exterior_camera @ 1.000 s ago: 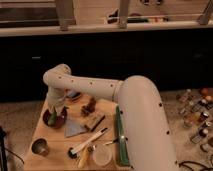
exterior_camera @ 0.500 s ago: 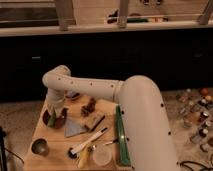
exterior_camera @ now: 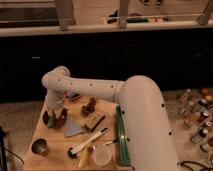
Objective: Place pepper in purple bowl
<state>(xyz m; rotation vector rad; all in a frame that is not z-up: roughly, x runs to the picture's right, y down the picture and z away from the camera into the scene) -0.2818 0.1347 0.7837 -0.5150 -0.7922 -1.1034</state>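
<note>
My white arm reaches from the right to the table's left side. The gripper (exterior_camera: 53, 116) hangs at the purple bowl (exterior_camera: 60, 120), which sits at the left edge of the wooden table (exterior_camera: 55, 150) and is partly covered by the gripper. A small dark green shape, the pepper (exterior_camera: 50, 120), shows at the gripper's tip, over or inside the bowl. I cannot tell whether it is held or resting in the bowl.
A metal cup (exterior_camera: 39, 146) stands front left. A grey cloth (exterior_camera: 74, 127), a brown block (exterior_camera: 95, 121), a white-handled brush (exterior_camera: 89, 141) and a clear cup (exterior_camera: 102, 155) lie mid-table. A green strip (exterior_camera: 120, 135) borders the right edge. Bottles (exterior_camera: 197, 115) stand far right.
The gripper has moved slightly at the purple bowl. The other things on the table have not moved.
</note>
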